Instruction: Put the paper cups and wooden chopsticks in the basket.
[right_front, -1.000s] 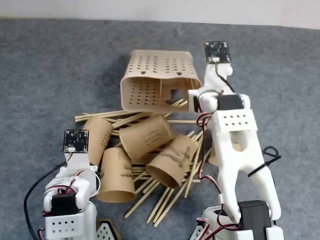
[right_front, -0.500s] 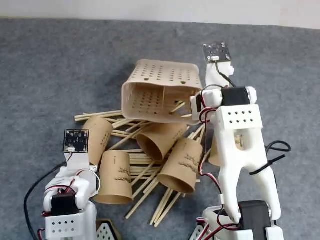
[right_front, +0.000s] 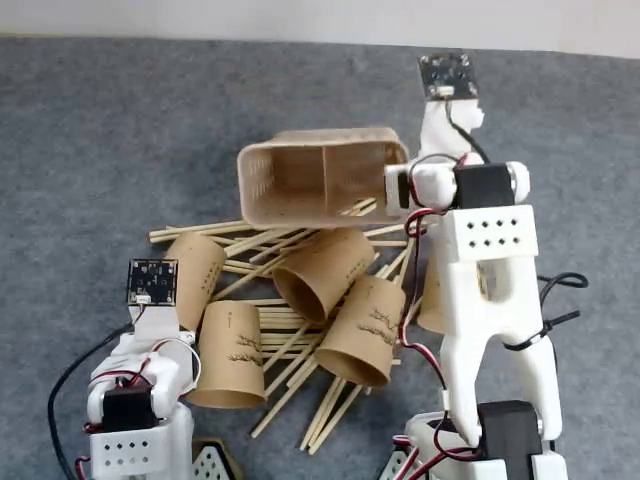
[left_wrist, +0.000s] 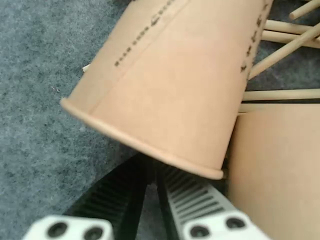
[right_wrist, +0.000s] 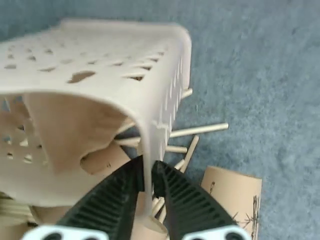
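I see R hand (right_wrist: 146, 176) pinching the basket (right_front: 268, 190) wall at one end. Basket's tipped on its side, long axis crosswise, mouth approx. toward the cups (right_front: 322, 272) and chopsticks (right_front: 192, 233) heaped just robot-side of it. L hand (left_wrist: 150, 172), pressed together, sits far from basket.

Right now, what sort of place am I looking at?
Likely a robot-training tabletop: grey carpet-like surface, spilled paper cups and wooden chopsticks, and a perforated basket held by the right gripper.
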